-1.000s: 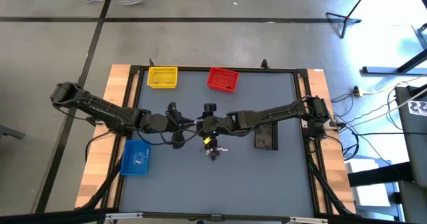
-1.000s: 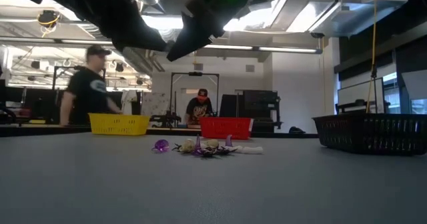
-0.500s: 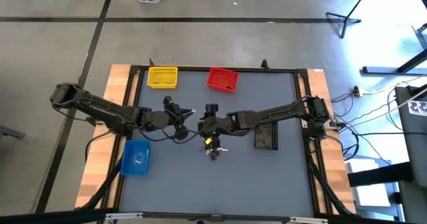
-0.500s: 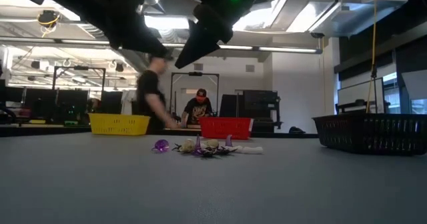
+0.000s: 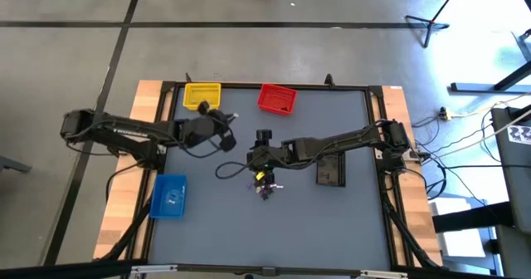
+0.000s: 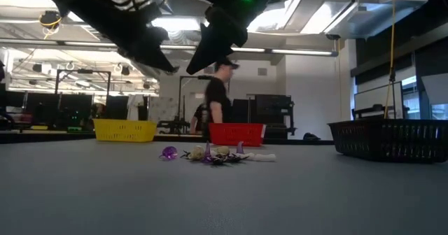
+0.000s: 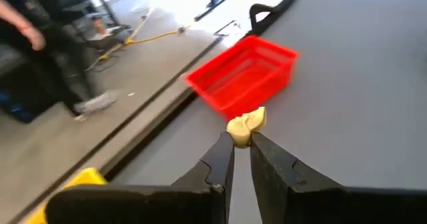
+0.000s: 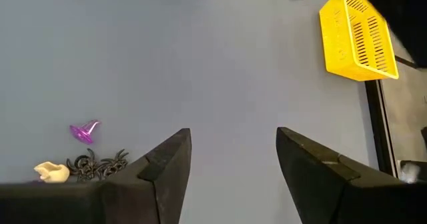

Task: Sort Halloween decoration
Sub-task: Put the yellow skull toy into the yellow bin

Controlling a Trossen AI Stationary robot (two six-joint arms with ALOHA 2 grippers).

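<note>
The Halloween decoration lies as a small pile of purple, dark and pale trinkets (image 5: 265,184) on the grey table, also in the low view (image 6: 217,154). My left gripper (image 5: 231,120) hangs above the table between the pile and the yellow bin (image 5: 202,95), shut on one pale tan trinket (image 7: 247,125). It points toward the red bin (image 7: 243,74). My right gripper (image 8: 233,147) stands partly open above the table, just beyond the pile's far side, with nothing between its fingers. A purple trinket (image 8: 85,131), dark ones (image 8: 100,163) and a tan one (image 8: 52,172) show below it. My left gripper pinches the pale tan trinket's lower part (image 7: 241,137) between its two fingertips. The fingers slant slightly downward, pointing toward the table's far edge. The trinket sticks out past the fingertips and is lifted clear of the table.
The yellow bin and the red bin (image 5: 276,99) stand at the far edge, a blue bin (image 5: 169,196) at the near left and a black bin (image 5: 330,169) right of the pile. A person (image 6: 218,98) walks past beyond the far edge.
My left gripper has swung from beside the pile toward the table's far edge, toward the yellow and red bins, turning as it went. It stays shut on the tan trinket, which remains clear of the table. The person behind the table has walked from left to right.
</note>
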